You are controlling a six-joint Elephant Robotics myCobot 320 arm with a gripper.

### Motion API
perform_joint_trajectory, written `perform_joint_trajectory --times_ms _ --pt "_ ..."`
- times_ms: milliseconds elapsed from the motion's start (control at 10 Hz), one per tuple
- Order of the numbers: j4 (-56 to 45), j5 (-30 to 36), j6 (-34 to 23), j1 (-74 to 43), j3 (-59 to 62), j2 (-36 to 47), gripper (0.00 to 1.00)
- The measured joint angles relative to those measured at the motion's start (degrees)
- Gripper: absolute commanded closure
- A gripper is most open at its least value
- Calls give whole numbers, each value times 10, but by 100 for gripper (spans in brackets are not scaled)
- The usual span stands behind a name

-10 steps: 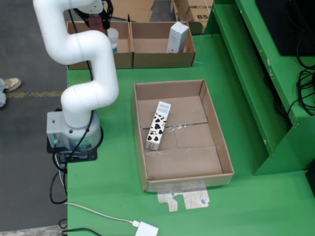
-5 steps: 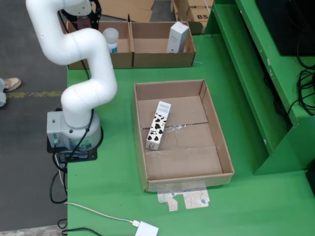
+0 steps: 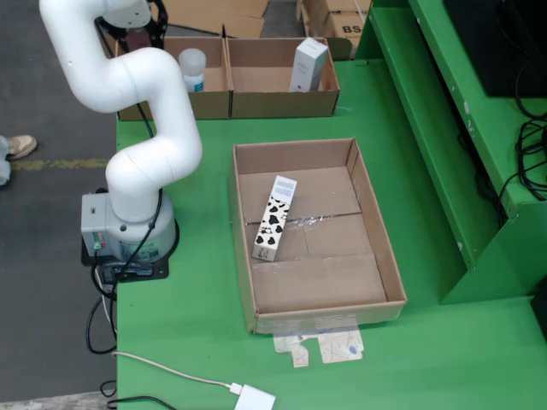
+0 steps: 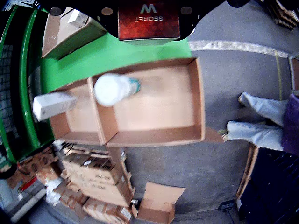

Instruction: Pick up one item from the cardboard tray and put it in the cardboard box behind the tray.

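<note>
Leftward since a second ago, the gripper [image 3: 135,26] now hangs over the left box, holding a red box; the white bottle [image 3: 192,70] stands in the left box [image 3: 214,101]; a cow-print carton [image 3: 274,219] remains in the tray [image 3: 389,265].

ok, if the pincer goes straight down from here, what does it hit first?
Probably the bare floor of the left-hand cardboard box, going by the wrist view. The white-capped bottle stands just off to the side. Depth is unclear, and the pincer's tips aren't visible.
</note>
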Motion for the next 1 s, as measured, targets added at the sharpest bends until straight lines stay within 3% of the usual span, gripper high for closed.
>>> perform_joint_trajectory --times_ms 300,500,800,1000 --pt "78 -37 -76 -38 0 -58 100" --pt "125 -37 -89 -46 -1 -65 100" --pt "204 -101 -163 -85 0 -137 100" --pt "257 -99 -198 -84 -3 -176 100"
